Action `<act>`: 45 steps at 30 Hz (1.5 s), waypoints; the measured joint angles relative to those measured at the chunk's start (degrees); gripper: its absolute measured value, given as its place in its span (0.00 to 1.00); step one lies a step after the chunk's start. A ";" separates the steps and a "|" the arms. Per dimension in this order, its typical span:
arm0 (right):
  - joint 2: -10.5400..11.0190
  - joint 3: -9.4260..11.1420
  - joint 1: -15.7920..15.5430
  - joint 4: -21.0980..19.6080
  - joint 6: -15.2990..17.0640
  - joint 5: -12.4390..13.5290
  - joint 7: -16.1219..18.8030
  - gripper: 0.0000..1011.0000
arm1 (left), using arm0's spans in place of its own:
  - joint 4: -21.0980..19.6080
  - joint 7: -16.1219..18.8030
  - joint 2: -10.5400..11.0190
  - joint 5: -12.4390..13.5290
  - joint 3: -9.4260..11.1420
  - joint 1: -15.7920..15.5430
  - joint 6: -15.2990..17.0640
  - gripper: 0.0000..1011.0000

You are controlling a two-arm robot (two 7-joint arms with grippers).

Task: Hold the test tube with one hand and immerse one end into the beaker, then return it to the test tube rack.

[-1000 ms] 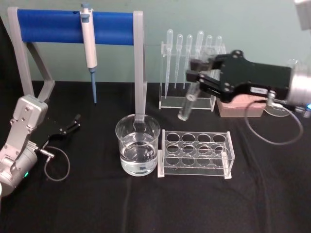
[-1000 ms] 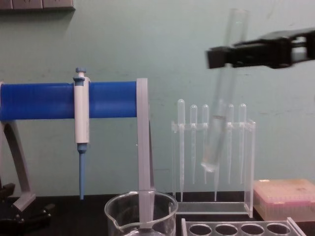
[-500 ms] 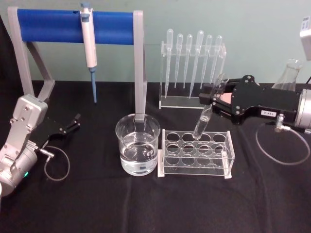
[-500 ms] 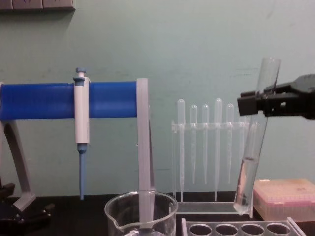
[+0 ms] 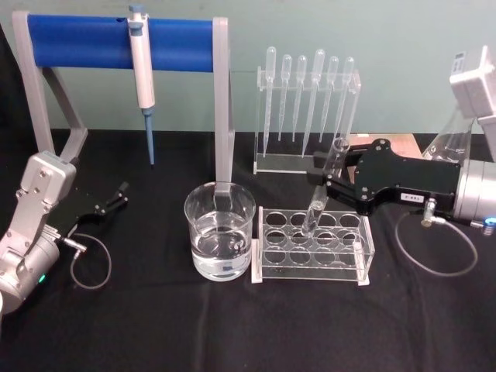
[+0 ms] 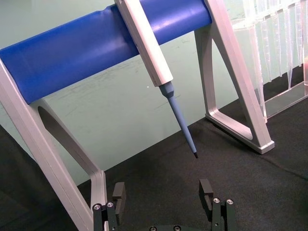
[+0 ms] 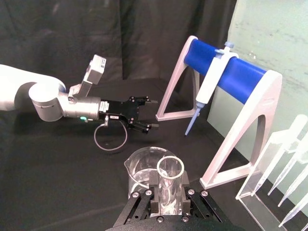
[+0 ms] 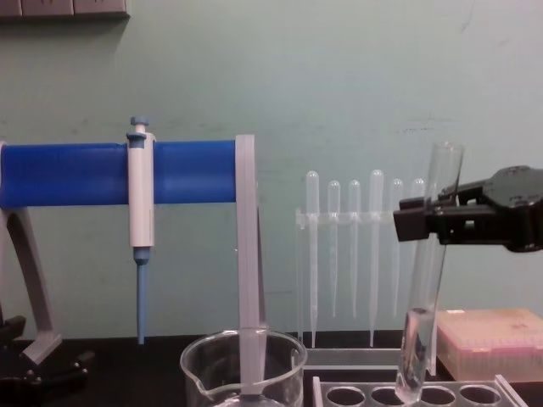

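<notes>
the wide clear glass beaker, part full of liquid, stands just left of the clear plastic tube rack. the black right gripper is clamped on the long clear glass test tube, tilted, its round bottom at a middle-row rack hole. the left gripper rests spread and empty at far left.

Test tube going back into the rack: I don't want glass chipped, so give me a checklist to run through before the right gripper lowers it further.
1. Grip: right gripper clamps the test tube near its upper part: ok.
2. Tube bottom at a middle-row hole of the test tube rack: ok.
3. Tube upright: leans slightly in the head view: not ok.
4. Target hole vacant: ok.
5. Beaker stands apart, left of the rack: ok.
6. Left gripper parked far left, open: ok.
</notes>
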 joint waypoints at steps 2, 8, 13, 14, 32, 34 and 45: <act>-0.32 -0.19 0.00 0.16 0.15 -0.48 -0.08 0.24 | 0.00 0.00 0.00 0.00 0.00 0.00 0.00 0.99; -0.98 -0.38 -0.23 0.61 0.30 -1.49 -0.50 0.24 | 0.00 0.00 0.00 0.00 0.00 0.00 0.00 0.99; -1.40 -0.42 -0.49 0.88 0.37 -2.24 -0.86 0.24 | 0.00 0.00 0.00 0.00 0.00 0.00 0.00 0.99; -1.52 -0.43 -0.56 0.96 0.38 -2.43 -0.88 0.24 | 0.00 0.00 0.00 0.00 0.00 0.00 0.00 0.99; -3.66 -0.87 -0.63 3.22 0.45 -4.73 -1.24 0.24 | 0.00 0.00 0.00 0.00 0.00 0.00 0.00 0.99; -3.87 -0.89 -0.78 3.51 0.45 -4.90 -1.25 0.24 | 0.00 0.00 0.00 0.00 0.00 0.00 0.00 0.99; -4.99 -1.03 -1.45 5.21 0.01 -5.68 -1.34 0.24 | 0.00 0.00 0.00 0.00 0.00 0.00 0.00 0.99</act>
